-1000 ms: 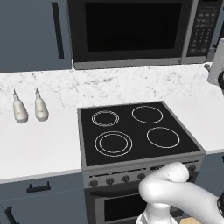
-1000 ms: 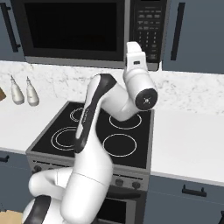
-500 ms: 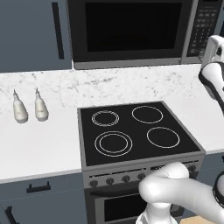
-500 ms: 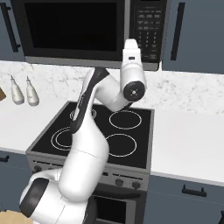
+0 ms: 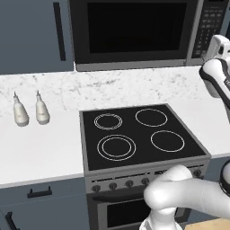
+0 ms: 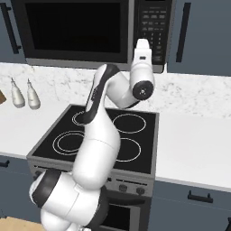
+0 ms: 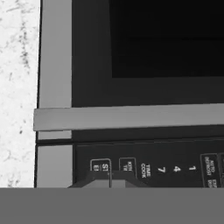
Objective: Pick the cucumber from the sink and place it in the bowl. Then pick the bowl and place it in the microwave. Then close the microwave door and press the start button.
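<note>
The black microwave (image 5: 134, 31) (image 6: 76, 29) hangs on the wall above the stove, and its door (image 5: 134, 27) (image 7: 166, 39) with the dark window is closed. My gripper (image 6: 143, 41) (image 5: 216, 41) (image 7: 110, 179) is raised against the keypad (image 6: 153, 22) (image 5: 207, 27) on the microwave's right side. Its jaws are shut with nothing between them. In the hand view the tips sit right at a lower keypad button (image 7: 100, 166), beside the number keys. The cucumber, the bowl and the sink are out of view; nothing can be made out behind the dark glass.
A black four-ring stove (image 5: 139, 134) (image 6: 103, 135) lies below my arm. Two white shaker bottles (image 5: 20, 112) (image 6: 17, 94) stand on the marble counter to the left. Dark blue cabinets (image 5: 31, 31) (image 6: 198, 31) flank the microwave.
My gripper has gone from open to shut. The hand has risen and moved in to the microwave's keypad.
</note>
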